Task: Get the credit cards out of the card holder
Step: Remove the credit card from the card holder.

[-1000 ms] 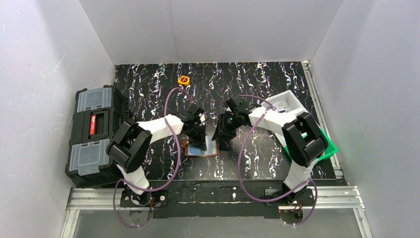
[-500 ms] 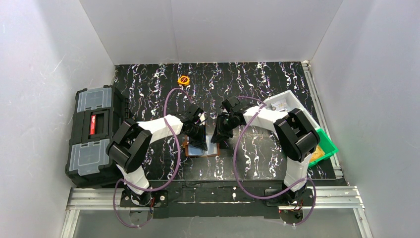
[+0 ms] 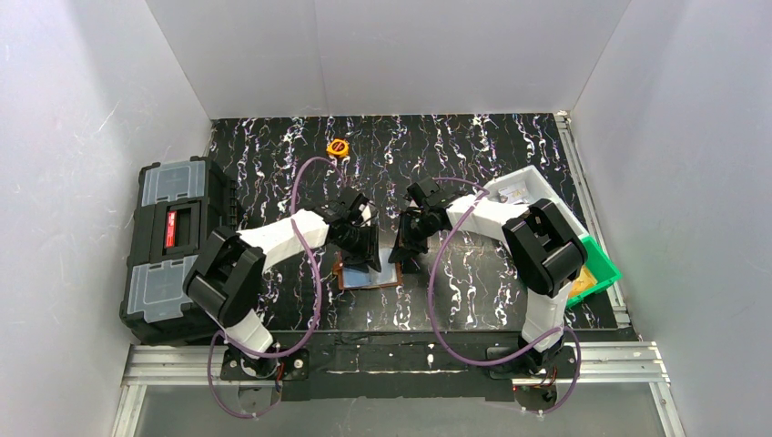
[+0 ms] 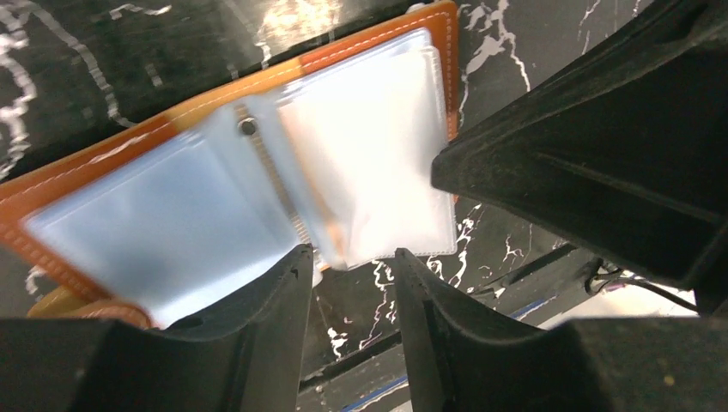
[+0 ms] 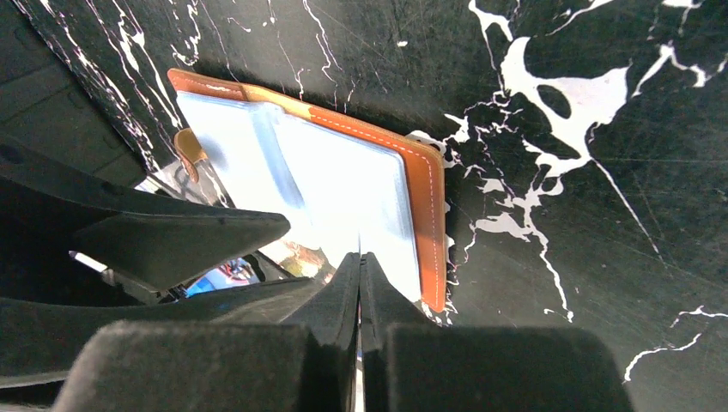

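The card holder [image 3: 370,273] lies open on the black marbled table, brown leather outside [image 5: 433,223] and pale blue-grey clear pockets [image 4: 172,223] inside. My left gripper [image 4: 352,253] hovers open at its near edge with only table between the fingers. My right gripper [image 5: 359,256] is shut on a thin pale pocket leaf standing up from the right half. In the top view both grippers [image 3: 364,253] [image 3: 403,257] meet over the holder. No credit cards show plainly. One middle pocket [image 4: 296,163] has an orange tinge, and a printed coloured patch [image 5: 296,253] peeks from under the left finger.
A black toolbox with grey lids [image 3: 173,246] stands at the left edge. A small round orange object [image 3: 338,147] lies at the back. A white tray [image 3: 528,191] and a green bin [image 3: 603,269] sit at the right. White walls close in three sides.
The left gripper has opened, and its arm has swung a little left. The right gripper has closed on the pocket leaf, after edging left toward the holder.
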Available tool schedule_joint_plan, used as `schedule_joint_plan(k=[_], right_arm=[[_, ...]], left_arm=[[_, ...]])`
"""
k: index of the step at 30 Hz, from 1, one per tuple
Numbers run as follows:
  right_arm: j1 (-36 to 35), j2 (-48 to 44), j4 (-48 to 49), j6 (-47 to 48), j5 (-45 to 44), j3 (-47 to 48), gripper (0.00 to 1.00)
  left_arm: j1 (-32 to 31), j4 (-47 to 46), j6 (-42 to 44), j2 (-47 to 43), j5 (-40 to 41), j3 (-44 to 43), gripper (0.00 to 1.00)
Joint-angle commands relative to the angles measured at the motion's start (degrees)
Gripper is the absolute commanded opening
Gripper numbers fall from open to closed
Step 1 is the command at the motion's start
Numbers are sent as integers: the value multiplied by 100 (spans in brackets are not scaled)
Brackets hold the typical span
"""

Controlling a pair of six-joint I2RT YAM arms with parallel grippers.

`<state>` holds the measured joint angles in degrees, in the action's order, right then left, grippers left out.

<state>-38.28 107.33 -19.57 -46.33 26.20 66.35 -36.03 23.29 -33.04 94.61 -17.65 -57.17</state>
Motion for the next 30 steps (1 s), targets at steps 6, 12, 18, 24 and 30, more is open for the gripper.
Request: schedule_joint_plan(k=[6,12,18,24,30], right_arm=[[-30,-293,-226,178,-8,353,1],[-30,-349,-327,190,135,566,1],[-125,-223,-476,191,223,924,1],[-197,-131,-508,167,248,1051,1],[-188,-248,-693,332,-301,702,27]], left_arm=[[254,1157,106,-676,1136,-135,29],[420,1247,30,-653,1449,39,16],[473,1199,34,-262,1581,5,1],[474,1006,-10,18,1442,55,0],[474,948,-9,74,1409,116,0]])
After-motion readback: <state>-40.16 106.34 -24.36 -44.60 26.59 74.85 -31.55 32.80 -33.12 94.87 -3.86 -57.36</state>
